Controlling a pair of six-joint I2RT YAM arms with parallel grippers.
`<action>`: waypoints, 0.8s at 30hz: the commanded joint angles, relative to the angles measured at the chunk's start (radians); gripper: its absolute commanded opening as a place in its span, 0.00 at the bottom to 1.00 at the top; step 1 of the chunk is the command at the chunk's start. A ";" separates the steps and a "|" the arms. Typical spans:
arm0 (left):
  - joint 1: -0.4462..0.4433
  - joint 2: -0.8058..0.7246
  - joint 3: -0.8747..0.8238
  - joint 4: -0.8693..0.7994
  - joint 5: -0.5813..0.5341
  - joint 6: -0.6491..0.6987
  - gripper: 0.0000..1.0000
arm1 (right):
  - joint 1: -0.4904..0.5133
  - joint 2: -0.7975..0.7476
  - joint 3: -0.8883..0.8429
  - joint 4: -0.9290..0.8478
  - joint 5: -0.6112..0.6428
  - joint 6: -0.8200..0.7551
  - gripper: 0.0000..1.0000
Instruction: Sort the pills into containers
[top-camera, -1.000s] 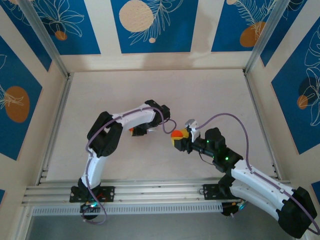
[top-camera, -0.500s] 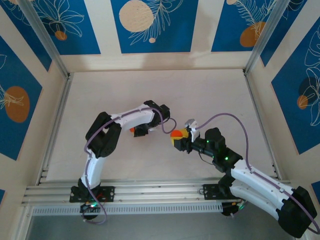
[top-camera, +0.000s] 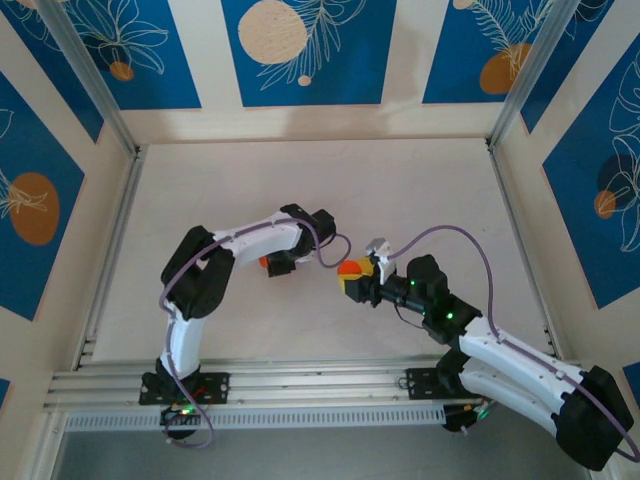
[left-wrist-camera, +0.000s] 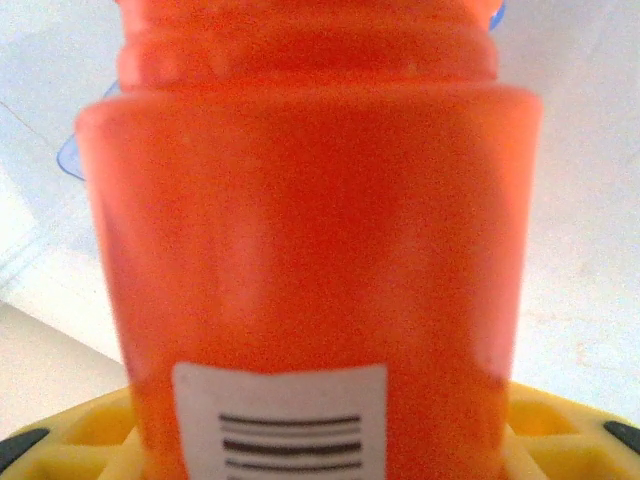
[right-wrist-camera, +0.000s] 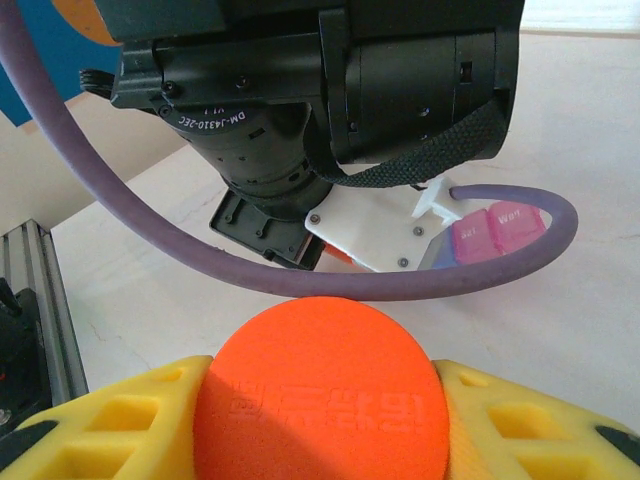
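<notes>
Beneath the left arm's black wrist (right-wrist-camera: 330, 80), on the pale table (right-wrist-camera: 560, 330), lay the translucent pink plastic pill-organiser strip (right-wrist-camera: 488, 232), left of the right gripper (top-camera: 352, 272), which pinched a round orange cap (right-wrist-camera: 320, 390). The left gripper (top-camera: 272, 262) clamped an orange cylindrical bottle (left-wrist-camera: 310, 230). Both arms had edged slightly left. A purple cable (right-wrist-camera: 300, 285) crossed the strip, and its other boxes were hard to make out.
</notes>
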 joint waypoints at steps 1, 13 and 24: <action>-0.008 -0.033 -0.024 0.021 0.068 0.022 0.00 | 0.002 -0.001 0.017 0.077 0.018 -0.001 0.00; 0.006 -0.074 -0.074 0.100 0.095 0.011 0.00 | -0.009 0.010 0.023 0.064 0.026 0.004 0.00; 0.021 -0.122 -0.160 0.206 0.109 -0.009 0.00 | -0.024 0.034 0.029 0.059 0.022 0.007 0.00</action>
